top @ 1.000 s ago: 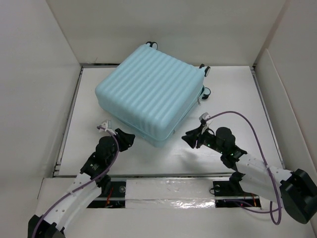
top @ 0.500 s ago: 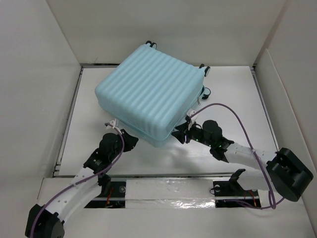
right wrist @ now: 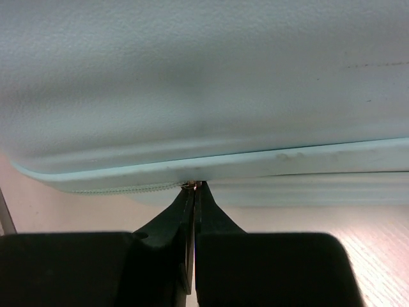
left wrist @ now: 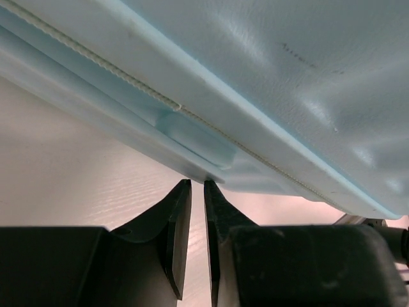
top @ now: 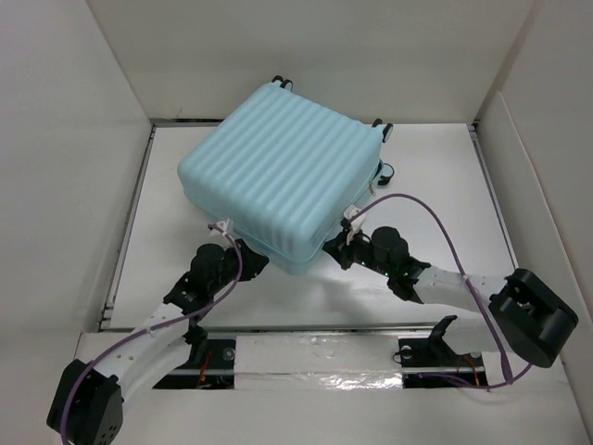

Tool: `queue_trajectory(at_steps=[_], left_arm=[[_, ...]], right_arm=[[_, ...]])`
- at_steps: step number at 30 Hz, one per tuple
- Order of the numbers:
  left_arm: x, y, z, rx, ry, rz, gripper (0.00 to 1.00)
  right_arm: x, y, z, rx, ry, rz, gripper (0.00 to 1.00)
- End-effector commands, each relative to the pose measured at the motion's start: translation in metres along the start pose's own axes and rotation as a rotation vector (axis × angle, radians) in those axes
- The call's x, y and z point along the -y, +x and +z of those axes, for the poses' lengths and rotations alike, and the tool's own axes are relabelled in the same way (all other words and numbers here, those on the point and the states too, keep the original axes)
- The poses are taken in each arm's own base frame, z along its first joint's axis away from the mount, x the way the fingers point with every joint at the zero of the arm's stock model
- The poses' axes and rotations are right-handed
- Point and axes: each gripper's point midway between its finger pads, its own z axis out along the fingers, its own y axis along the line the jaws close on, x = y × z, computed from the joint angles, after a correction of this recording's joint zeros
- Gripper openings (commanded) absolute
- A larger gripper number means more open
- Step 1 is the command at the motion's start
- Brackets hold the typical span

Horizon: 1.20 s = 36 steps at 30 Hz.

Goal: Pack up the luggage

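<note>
Top external shows the suitcase closed, nothing packed yet; right fingers clenched at its zip at 5 o'clock, left fingers at 7, grip I cannot tell

Luggage on table, toward back.

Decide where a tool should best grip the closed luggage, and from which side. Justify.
Grip at the zip seam on the near side wall of the luggage, coming in low and level from the front. The ribbed shell is too broad for the jaws; the seam's thin edge is probably the only part they can pinch.
</note>
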Motion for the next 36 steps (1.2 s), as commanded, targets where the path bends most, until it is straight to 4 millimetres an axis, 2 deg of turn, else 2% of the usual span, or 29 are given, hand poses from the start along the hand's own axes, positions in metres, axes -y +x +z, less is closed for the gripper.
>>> queue_trajectory(at_steps=[1, 3, 5, 6, 7, 9, 10, 11, 12, 14, 15, 16, 17, 18, 19, 20, 21, 22, 23, 25, 27, 28, 29, 30, 31, 33, 35, 36], left_arm=[[0.051, -0.041, 0.0, 0.125, 0.191, 0.018, 0.12], [0.061, -0.051, 0.0, 0.156, 0.228, 0.01, 0.13], [0.067, -0.062, 0.001, 0.191, 0.239, 0.007, 0.13], [0.074, -0.069, 0.001, 0.208, 0.254, 0.007, 0.14], [0.078, -0.074, 0.004, 0.217, 0.264, 0.001, 0.14], [0.087, -0.084, 0.007, 0.233, 0.284, -0.003, 0.14], [0.089, -0.086, 0.009, 0.238, 0.292, -0.008, 0.15], [0.095, -0.086, 0.013, 0.242, 0.303, -0.022, 0.15], [0.098, -0.089, 0.015, 0.251, 0.304, -0.024, 0.15], [0.099, -0.092, 0.022, 0.286, 0.265, -0.032, 0.15], [0.11, -0.088, 0.023, 0.277, 0.283, -0.026, 0.15], [0.113, -0.084, 0.027, 0.271, 0.278, -0.028, 0.15], [0.117, -0.085, 0.029, 0.283, 0.27, -0.031, 0.15], [0.125, -0.086, 0.031, 0.291, 0.273, -0.033, 0.15], [0.137, -0.074, 0.031, 0.267, 0.295, -0.024, 0.15], [0.137, -0.069, 0.037, 0.263, 0.27, -0.023, 0.15], [0.141, -0.067, 0.038, 0.258, 0.272, -0.027, 0.15], [0.143, -0.062, 0.041, 0.248, 0.271, -0.026, 0.15], [0.143, -0.062, 0.042, 0.249, 0.267, -0.031, 0.16], [0.141, -0.06, 0.042, 0.238, 0.26, -0.041, 0.18], [0.123, -0.063, 0.036, 0.25, 0.182, -0.037, 0.28], [0.113, -0.071, 0.024, 0.276, 0.152, -0.024, 0.33], [0.099, -0.081, 0.018, 0.31, 0.103, -0.031, 0.44], [0.08, -0.093, 0.01, 0.37, 0.024, -0.049, 0.48], [0.069, -0.103, 0.002, 0.411, -0.014, -0.071, 0.5], [0.056, -0.141, -0.031, 0.548, -0.041, -0.148, 0.5], [0.058, -0.171, -0.061, 0.648, -0.03, -0.201, 0.51], [0.065, -0.202, -0.083, 0.732, -0.024, -0.217, 0.52]], right_arm=[[-0.011, -0.043, 0.002, 0.156, 0.011, -0.021, 0.0], [-0.016, -0.032, -0.004, 0.118, 0.023, -0.004, 0.0], [-0.036, -0.016, -0.009, 0.055, 0.0, 0.005, 0.0], [-0.038, 0.0, -0.014, -0.012, 0.027, 0.023, 0.0], [-0.059, 0.012, -0.019, -0.058, -0.013, 0.016, 0.0], [-0.072, 0.033, -0.03, -0.157, 0.01, 0.041, 0.0], [-0.083, 0.035, -0.035, -0.174, -0.006, 0.049, 0.0], [-0.105, 0.04, -0.041, -0.202, -0.057, 0.05, 0.0], [-0.114, 0.05, -0.047, -0.256, -0.062, 0.072, 0.0], [-0.139, 0.045, -0.051, -0.279, -0.105, 0.088, 0.0], [-0.158, 0.048, -0.056, -0.303, -0.138, 0.098, 0.0], [-0.17, 0.034, -0.052, -0.284, -0.153, 0.116, 0.0], [-0.176, 0.037, -0.047, -0.3, -0.142, 0.12, 0.0], [-0.175, 0.03, -0.04, -0.277, -0.091, 0.161, 0.0], [-0.175, 0.021, -0.032, -0.245, -0.062, 0.189, 0.0], [-0.177, 0.014, -0.02, -0.212, -0.036, 0.221, 0.0], [-0.177, -0.012, -0.007, -0.096, -0.01, 0.27, 0.0], [-0.178, -0.025, 0.0, -0.037, 0.001, 0.298, 0.0], [-0.178, -0.044, 0.009, 0.033, 0.008, 0.318, 0.0], [-0.169, -0.06, 0.024, 0.086, 0.055, 0.326, 0.0], [-0.159, -0.071, 0.023, 0.122, 0.105, 0.302, 0.0], [-0.152, -0.071, 0.02, 0.12, 0.121, 0.303, 0.0], [-0.145, -0.069, 0.016, 0.116, 0.132, 0.306, 0.0], [-0.143, -0.068, 0.011, 0.117, 0.116, 0.331, 0.0], [-0.135, -0.058, 0.002, 0.111, 0.108, 0.344, 0.0], [-0.132, -0.054, -0.005, 0.121, 0.07, 0.376, 0.0], [-0.127, -0.043, -0.011, 0.105, 0.061, 0.373, 0.0], [-0.125, -0.037, -0.011, 0.079, 0.056, 0.36, 0.0]])
